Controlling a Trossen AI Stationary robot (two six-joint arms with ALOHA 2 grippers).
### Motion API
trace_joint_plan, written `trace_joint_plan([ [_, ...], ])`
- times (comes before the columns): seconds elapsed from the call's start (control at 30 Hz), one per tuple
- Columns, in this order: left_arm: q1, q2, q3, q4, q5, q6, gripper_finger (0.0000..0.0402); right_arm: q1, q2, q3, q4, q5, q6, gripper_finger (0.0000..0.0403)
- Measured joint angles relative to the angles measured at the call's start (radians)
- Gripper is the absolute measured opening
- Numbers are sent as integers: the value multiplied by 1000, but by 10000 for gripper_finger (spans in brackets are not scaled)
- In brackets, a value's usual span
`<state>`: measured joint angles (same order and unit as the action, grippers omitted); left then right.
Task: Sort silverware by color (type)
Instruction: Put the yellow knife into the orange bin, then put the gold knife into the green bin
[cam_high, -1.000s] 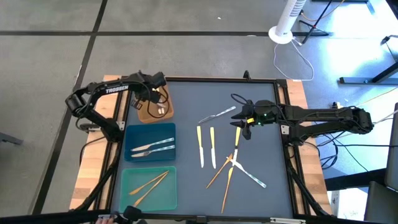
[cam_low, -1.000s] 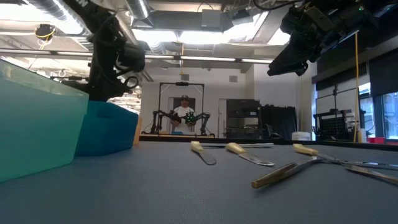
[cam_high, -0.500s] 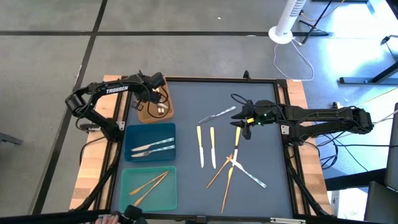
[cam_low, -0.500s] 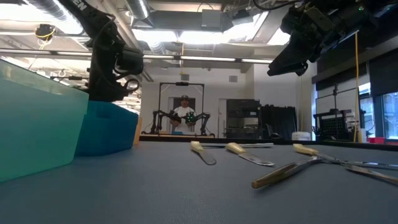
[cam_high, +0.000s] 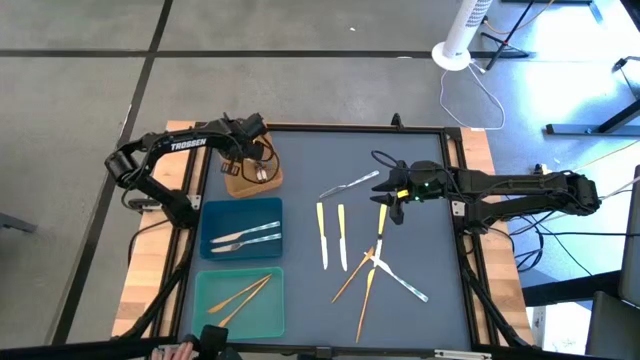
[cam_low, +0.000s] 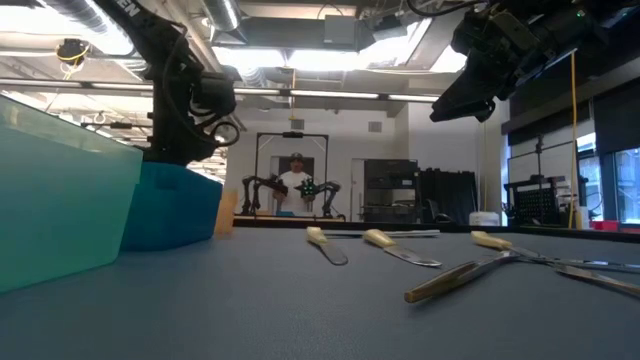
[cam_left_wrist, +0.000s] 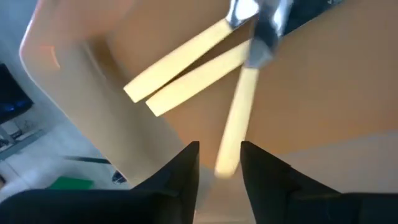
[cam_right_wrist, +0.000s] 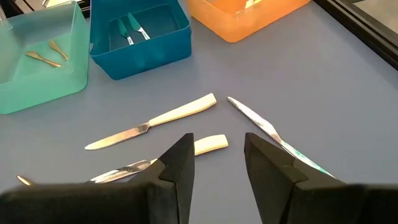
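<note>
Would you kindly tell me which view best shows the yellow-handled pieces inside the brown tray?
The left wrist view: three yellow handles fill it. The high view shows only small specks in the brown tray; the right wrist view glimpses them; the low view hides them.

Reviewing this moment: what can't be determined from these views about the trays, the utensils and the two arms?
- Brown tray: high view, the left gripper covers part of it, so its utensil count is unclear.
- Yellow-handled utensils: left wrist view, blurred and cut off; type unreadable.
- Teal tray: low view, its wall hides the contents.
- Crossed utensils: high view, too small to tell forks from knives.
- Right gripper: high view, exactly how high it is above the knife beneath is unclear.
</note>
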<state>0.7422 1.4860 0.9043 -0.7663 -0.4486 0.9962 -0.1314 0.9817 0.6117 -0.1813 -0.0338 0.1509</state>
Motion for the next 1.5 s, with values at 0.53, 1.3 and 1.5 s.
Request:
trace_joint_plan([
  [0.53,0,0,0,16,2,0,124,0,0,0,0,1,-2,129],
  [1.3,-22,-36,0,16,-10,8,124,0,0,0,-1,1,-3,129],
  [1.5,-55,-138,0,16,-5,7,124,0,0,0,-2,-9,0,129],
])
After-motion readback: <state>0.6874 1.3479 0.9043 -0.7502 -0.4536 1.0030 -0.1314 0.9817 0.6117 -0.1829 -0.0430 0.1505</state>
